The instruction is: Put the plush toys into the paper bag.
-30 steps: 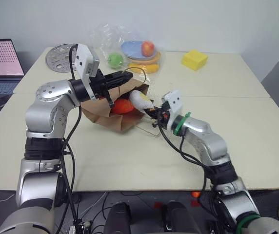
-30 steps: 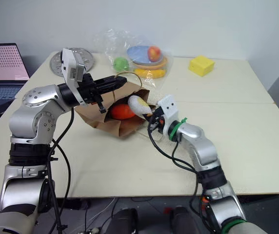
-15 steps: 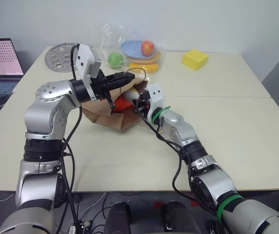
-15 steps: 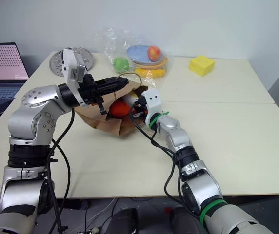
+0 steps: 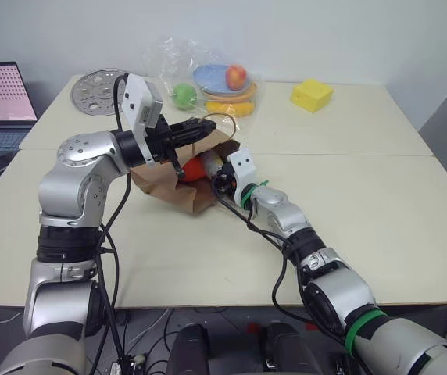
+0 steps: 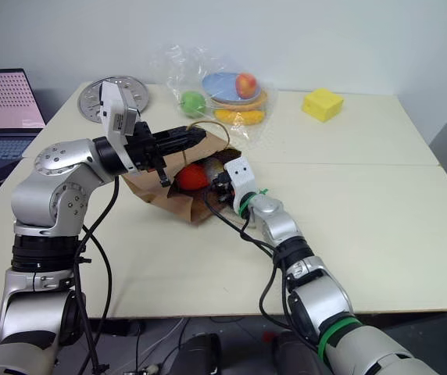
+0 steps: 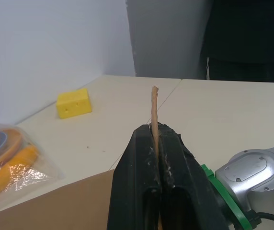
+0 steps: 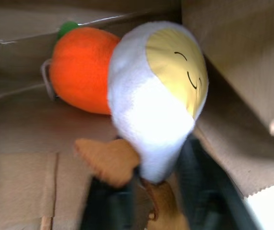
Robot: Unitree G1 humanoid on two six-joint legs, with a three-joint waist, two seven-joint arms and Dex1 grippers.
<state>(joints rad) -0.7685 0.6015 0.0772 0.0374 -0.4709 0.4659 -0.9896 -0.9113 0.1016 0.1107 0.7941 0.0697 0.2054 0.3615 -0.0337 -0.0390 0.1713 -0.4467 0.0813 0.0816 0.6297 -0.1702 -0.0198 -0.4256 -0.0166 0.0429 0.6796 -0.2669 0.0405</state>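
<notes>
The brown paper bag [image 5: 167, 189] lies on its side on the table, its mouth facing my right arm. My left gripper [image 5: 208, 125] is shut on the bag's twisted paper handle [image 7: 154, 103] and holds the mouth up. My right gripper [image 8: 158, 191] reaches into the mouth. Its fingers [image 8: 110, 196] stand apart on either side of the lower end of the white-yellow egg plush [image 8: 156, 105], by its brown feet. The orange carrot plush [image 8: 82, 76] lies deeper in the bag, touching the egg, and its orange shows in the mouth [image 6: 192, 176].
At the back of the table are a clear plastic bag of fruit [image 5: 208, 82], a yellow block [image 5: 312, 94] and a round metal disc [image 5: 97, 87]. A laptop [image 5: 1, 101] stands at the far left.
My right arm has carried the egg plush from just outside the bag's mouth into the bag, beside the carrot, and its fingers have spread. The left gripper has kept its hold in place.
</notes>
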